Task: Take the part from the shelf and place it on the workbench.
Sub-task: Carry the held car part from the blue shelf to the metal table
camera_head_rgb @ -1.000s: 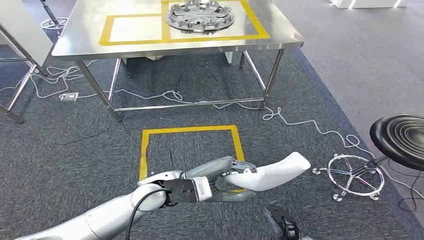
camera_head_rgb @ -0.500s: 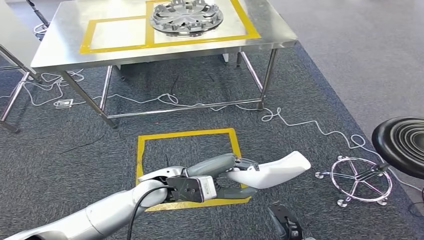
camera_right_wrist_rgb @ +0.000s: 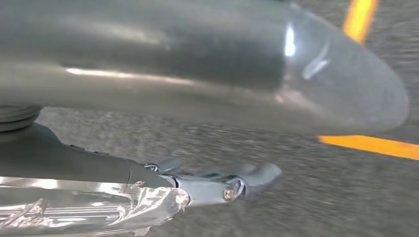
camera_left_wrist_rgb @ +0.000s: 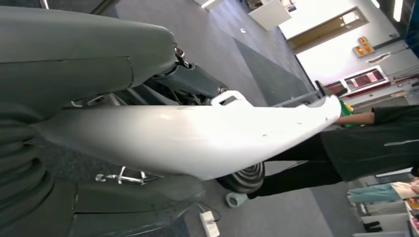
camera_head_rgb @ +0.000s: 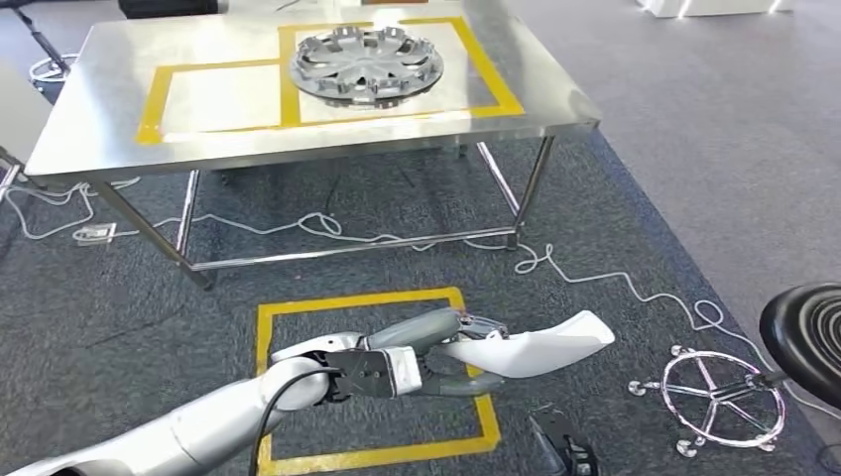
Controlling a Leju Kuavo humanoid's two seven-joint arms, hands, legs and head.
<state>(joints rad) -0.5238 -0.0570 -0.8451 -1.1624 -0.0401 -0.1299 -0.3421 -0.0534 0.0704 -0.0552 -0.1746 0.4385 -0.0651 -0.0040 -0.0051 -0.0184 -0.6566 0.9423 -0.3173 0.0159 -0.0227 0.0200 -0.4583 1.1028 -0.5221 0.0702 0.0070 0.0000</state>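
The steel workbench (camera_head_rgb: 555, 104) stands at the far side of the scene, its top marked with yellow tape into two boxes; the right-hand box holds a silver wheel cover (camera_head_rgb: 365, 64), the left-hand box (camera_head_rgb: 213, 94) is bare. On the grey carpet between the bench and the robot lies a yellow tape square (camera_head_rgb: 268, 337), with white cable (camera_head_rgb: 595, 273) trailing under the bench and off to the right. A black stool (camera_head_rgb: 808, 332) and a chrome wheeled base (camera_head_rgb: 712, 397) sit at the near right. The left arm reaches across the near floor above the tape square, and the left hand (camera_head_rgb: 436, 352) is clamped on the white part (camera_head_rgb: 540, 342), a curved, smooth shell that juts out to the right beyond the fingers; the left wrist view shows the thumb and darker fingers closed on either side of it, and a person in dark clothes standing in the background. The right hand (camera_right_wrist_rgb: 217, 185) hangs low over the carpet; its fingers look extended and open with nothing in them, though blur makes that uncertain. The carry step appears to be in hand: the part is off the shelf and held well short of the bench. The next move calls for closing on the bench, raising the part above the tabletop and setting it down, probably in the bare left box, keeping the overhanging end from striking the bench edge.
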